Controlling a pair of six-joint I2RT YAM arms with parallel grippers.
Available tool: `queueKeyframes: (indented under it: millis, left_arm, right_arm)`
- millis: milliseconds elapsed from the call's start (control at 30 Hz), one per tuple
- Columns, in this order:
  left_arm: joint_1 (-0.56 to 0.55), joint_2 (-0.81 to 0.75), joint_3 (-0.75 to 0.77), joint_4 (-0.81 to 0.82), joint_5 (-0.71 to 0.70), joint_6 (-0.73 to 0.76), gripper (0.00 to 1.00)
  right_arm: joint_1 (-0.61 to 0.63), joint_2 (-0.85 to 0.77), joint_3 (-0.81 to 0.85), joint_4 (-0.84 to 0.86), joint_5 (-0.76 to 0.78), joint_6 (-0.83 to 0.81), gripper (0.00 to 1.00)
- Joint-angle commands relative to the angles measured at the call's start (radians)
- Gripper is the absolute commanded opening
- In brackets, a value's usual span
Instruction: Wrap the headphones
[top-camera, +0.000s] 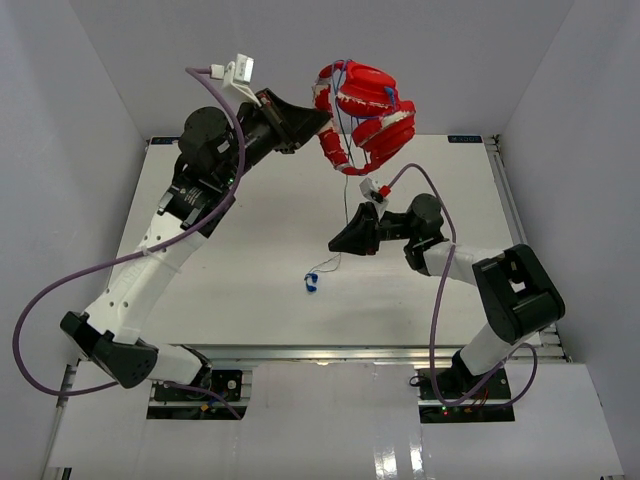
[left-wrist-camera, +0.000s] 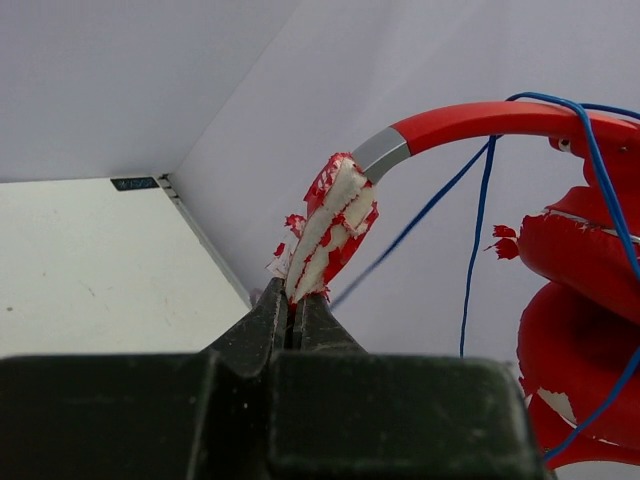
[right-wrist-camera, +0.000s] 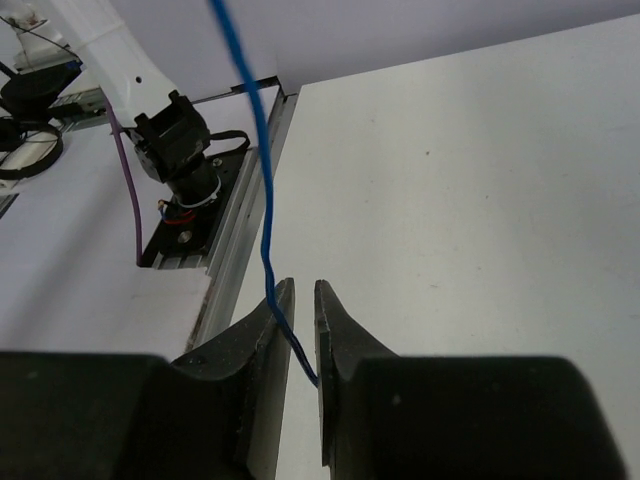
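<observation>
Left claw (top-camera: 323, 119) is raised high over the far side of the desk (top-camera: 250, 230), pressed together on the headphones (top-camera: 370, 110). In the left wrist view the claw (left-wrist-camera: 297, 300) pinches a worn pad with white showing through flaking red skin. From the pad a grey joint leads into the red headband.

The headphones (left-wrist-camera: 480, 118) hang in the air, held clear of the desk, with the back wall (top-camera: 300, 40) behind them. The earcups are bunched together to the right of the grip. Several turns of the blue cord (top-camera: 347, 200) cross over the cups and band.

The cord drops from the headphones toward the right claw (top-camera: 336, 243), which sits low over the middle of the desk. In the right wrist view the cord (right-wrist-camera: 262, 200) comes down from above and passes between that claw's (right-wrist-camera: 300, 300) fingers. Its jaws are narrowly parted, with a visible gap either side of the cord.

The blue earbuds lie on the desk, near the right claw on its near-left side.

A purple cable (top-camera: 40, 300) loops off the left arm.
</observation>
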Motion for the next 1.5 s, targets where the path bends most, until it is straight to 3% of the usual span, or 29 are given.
queueKeyframes:
  millis: [0, 100, 167, 300, 400, 533, 633, 800, 1067, 1200, 1467]
  left_arm:
    - [-0.003, -0.042, 0.078, -0.019, -0.199, -0.043, 0.0]
    - [-0.001, -0.057, 0.068, -0.076, -0.399, 0.014, 0.0]
    - [0.004, -0.049, 0.07, -0.111, -0.512, 0.052, 0.0]
    - [0.053, 0.018, 0.058, -0.154, -0.735, 0.234, 0.0]
    - [0.124, 0.076, 0.014, -0.167, -0.767, 0.323, 0.0]
    - [0.197, 0.105, -0.1, -0.155, -0.745, 0.379, 0.0]
    - [0.201, 0.135, -0.168, -0.135, -0.752, 0.447, 0.0]
    - [0.188, 0.144, -0.278, -0.138, -0.628, 0.541, 0.0]
    - [0.062, 0.008, -0.517, -0.054, -0.367, 0.731, 0.0]
    - [0.04, -0.103, -0.613, -0.022, -0.16, 0.794, 0.0]
    - [0.034, -0.239, -0.647, -0.02, 0.016, 0.787, 0.0]
  right_arm:
    - [0.012, -0.028, -0.024, -0.011, -0.026, -0.081, 0.13]
    - [0.013, -0.076, -0.064, -0.051, -0.017, -0.131, 0.08]
    - [0.013, -0.129, -0.07, -0.176, 0.005, -0.204, 0.08]
    - [0.058, -0.324, 0.014, -0.822, 0.164, -0.65, 0.08]
    - [0.091, -0.457, 0.052, -1.053, 0.298, -0.837, 0.08]
    - [0.134, -0.549, 0.13, -1.298, 0.408, -0.972, 0.08]
    - [0.169, -0.561, 0.188, -1.384, 0.518, -1.057, 0.08]
    - [0.193, -0.535, 0.333, -1.418, 0.717, -1.144, 0.08]
    - [0.194, -0.4, 0.411, -1.232, 0.98, -1.252, 0.08]
    - [0.173, -0.347, 0.385, -1.162, 0.983, -1.246, 0.08]
    - [0.038, -0.271, 0.357, -1.156, 0.821, -1.109, 0.08]
